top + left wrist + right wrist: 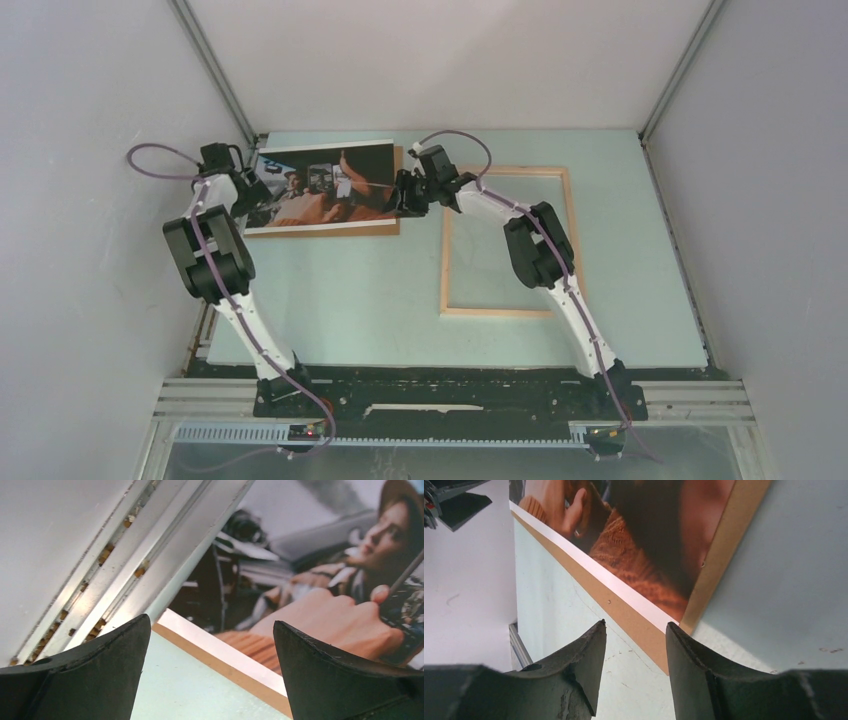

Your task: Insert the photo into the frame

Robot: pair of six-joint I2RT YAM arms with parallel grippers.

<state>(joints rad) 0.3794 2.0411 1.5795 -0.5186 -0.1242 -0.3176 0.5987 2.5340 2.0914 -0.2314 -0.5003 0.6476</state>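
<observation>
Your right pincer [636, 630] sits at the near right corner of the thin, white-bordered colour photo [325, 185], jaws about half spread, gripping nothing. The photo lies face up on the plain brown rectangular backing board [330, 231], at the far left of the pale green table [340, 290].

Step in hand, as I read it: picking up the print.
- Catch only the white border at that corner, not the board edge under it.
- Pinch lightly; paper creases fast.
- Lift level, so the sheet doesn't fold or drag the board along.

Your left pincer [210, 625] is spread wide at the photo's left edge and holds nothing. Contact can't be told from the wrist view. It could pin the board or support that side.

The light natural-wood rectangular frame [500, 312] lies flat near the board's right side, with no photo in it.
</observation>
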